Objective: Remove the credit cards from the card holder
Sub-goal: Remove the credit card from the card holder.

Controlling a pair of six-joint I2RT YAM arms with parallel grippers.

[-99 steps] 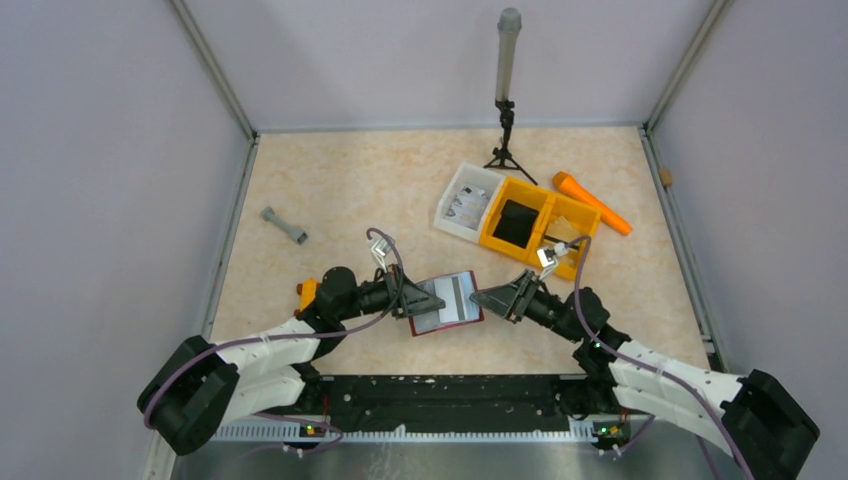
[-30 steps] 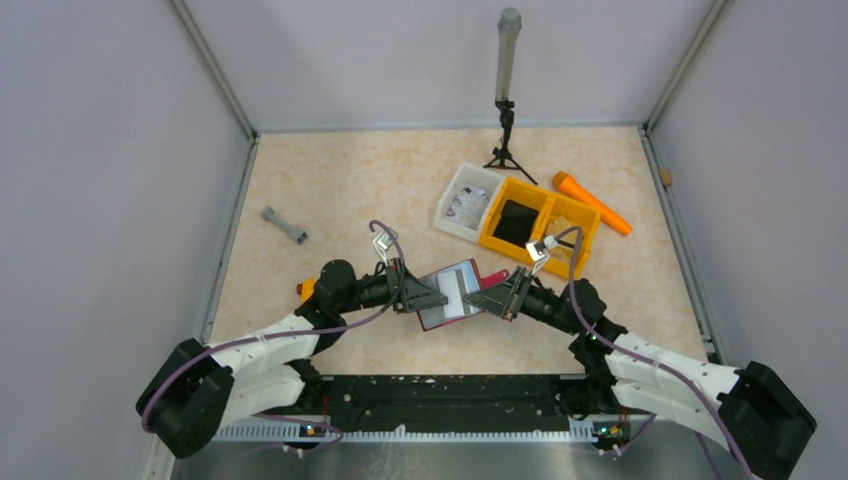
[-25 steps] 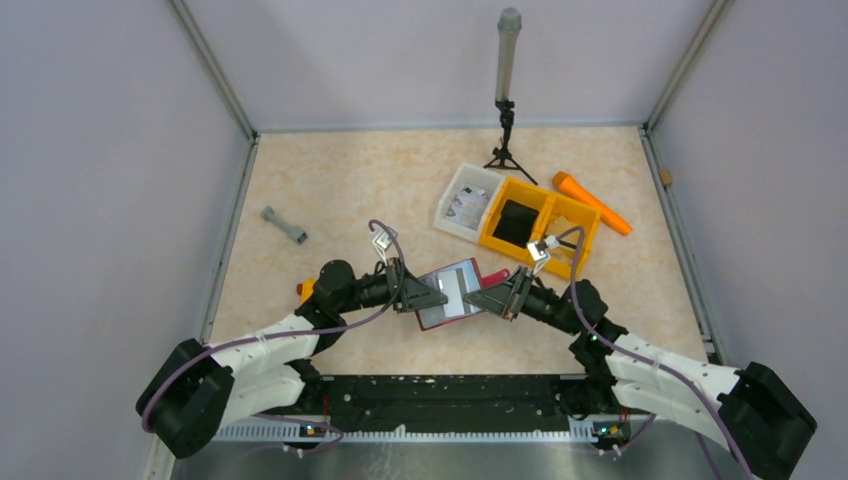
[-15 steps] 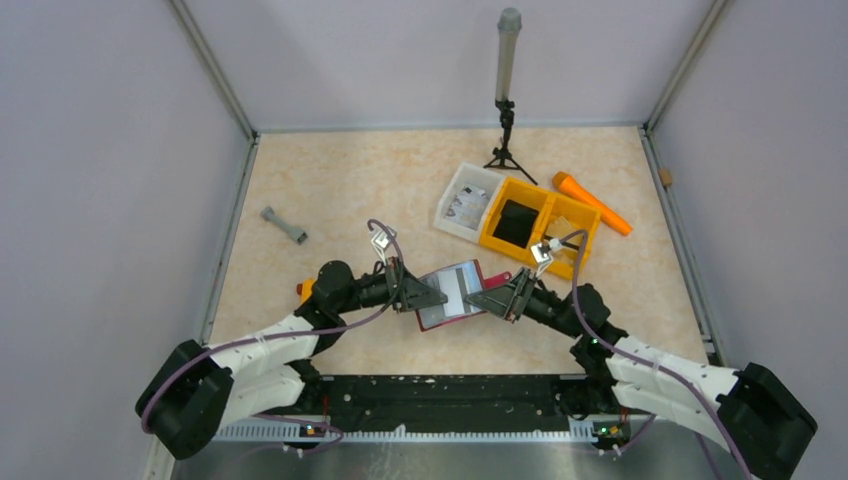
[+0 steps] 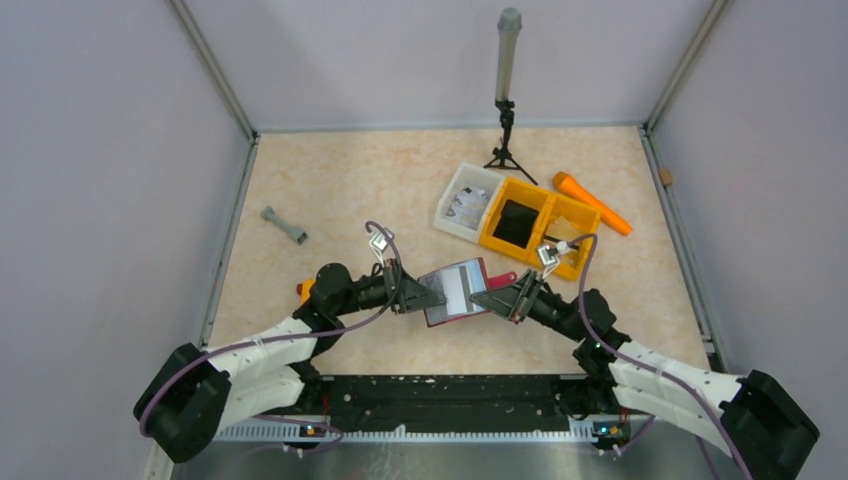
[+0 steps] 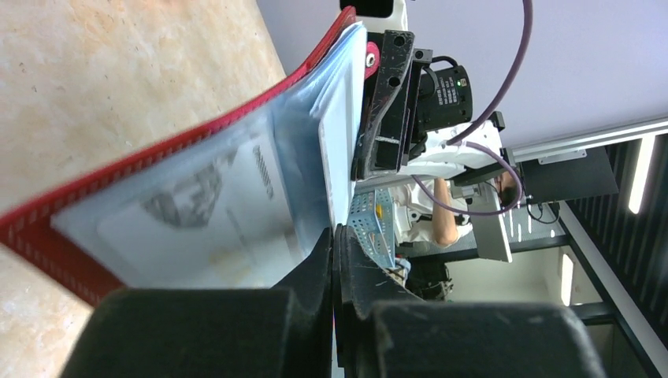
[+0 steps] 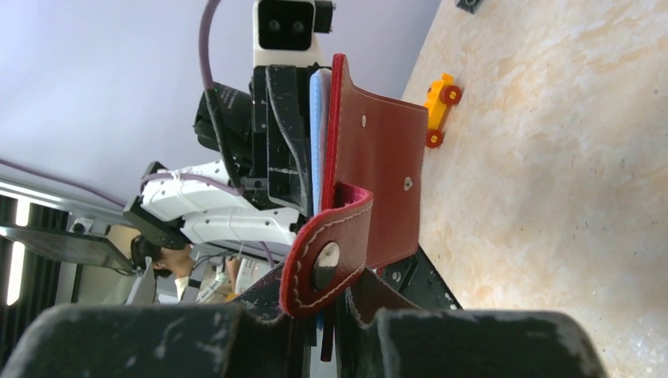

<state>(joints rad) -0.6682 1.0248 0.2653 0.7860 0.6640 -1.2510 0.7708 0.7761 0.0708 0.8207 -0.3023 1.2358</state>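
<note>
Left pincer (image 5: 438,298) pinched tight, right pincer (image 5: 478,297) likewise

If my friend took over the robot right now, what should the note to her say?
Left gripper: shut on a white card or sleeve in the card holder, near its middle.
Right gripper: shut on its right edge, by the snap tab.
Card holder: open and tilted, held between both grippers.
Credit cards: still inside the clear sleeves.
Done: holder gripped and opened.
Left: pull every card out.
</note>
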